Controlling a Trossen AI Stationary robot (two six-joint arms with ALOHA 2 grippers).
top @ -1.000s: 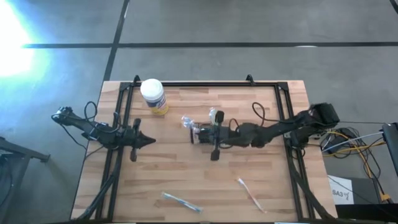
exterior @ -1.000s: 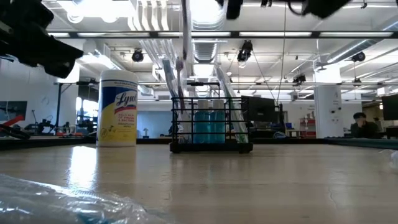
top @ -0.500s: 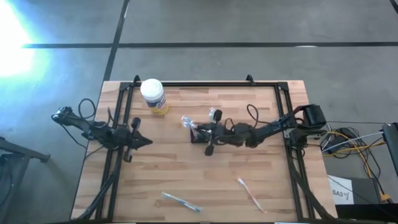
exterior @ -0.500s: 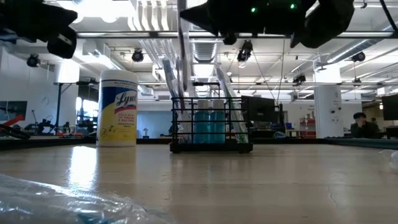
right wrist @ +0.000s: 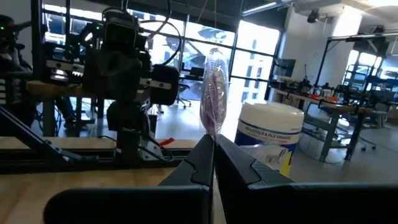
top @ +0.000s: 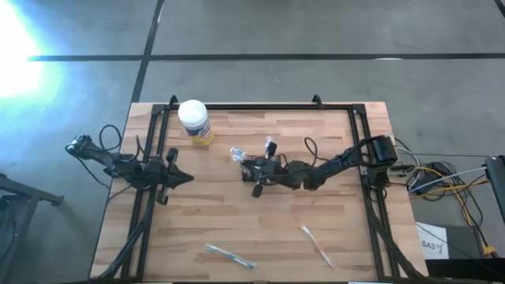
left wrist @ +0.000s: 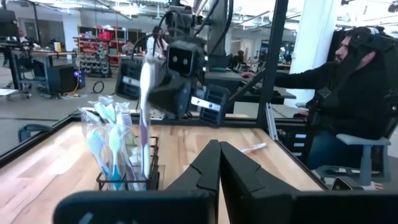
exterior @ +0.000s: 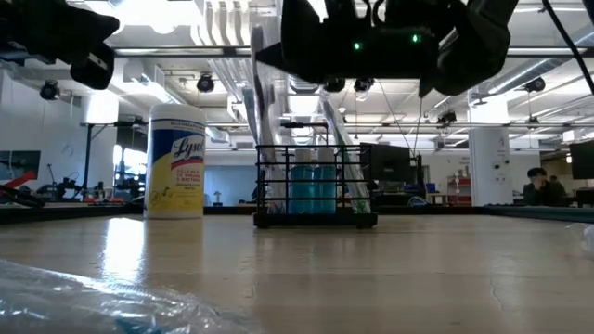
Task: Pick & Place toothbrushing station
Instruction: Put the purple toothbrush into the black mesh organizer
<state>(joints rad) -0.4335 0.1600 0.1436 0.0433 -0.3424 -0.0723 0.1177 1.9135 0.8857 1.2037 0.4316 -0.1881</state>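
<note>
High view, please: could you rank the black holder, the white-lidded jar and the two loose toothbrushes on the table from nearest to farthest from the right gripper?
From the right gripper:
1. Black holder, directly beneath it.
2. White-lidded jar, at the far left corner.
3. The two loose toothbrushes, near the front edge, are too close to call.

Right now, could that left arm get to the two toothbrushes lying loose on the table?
Probably yes. The left gripper waits at the table's left side, and bare wood lies between it and the toothbrushes; only its shut fingers would need opening.
</note>
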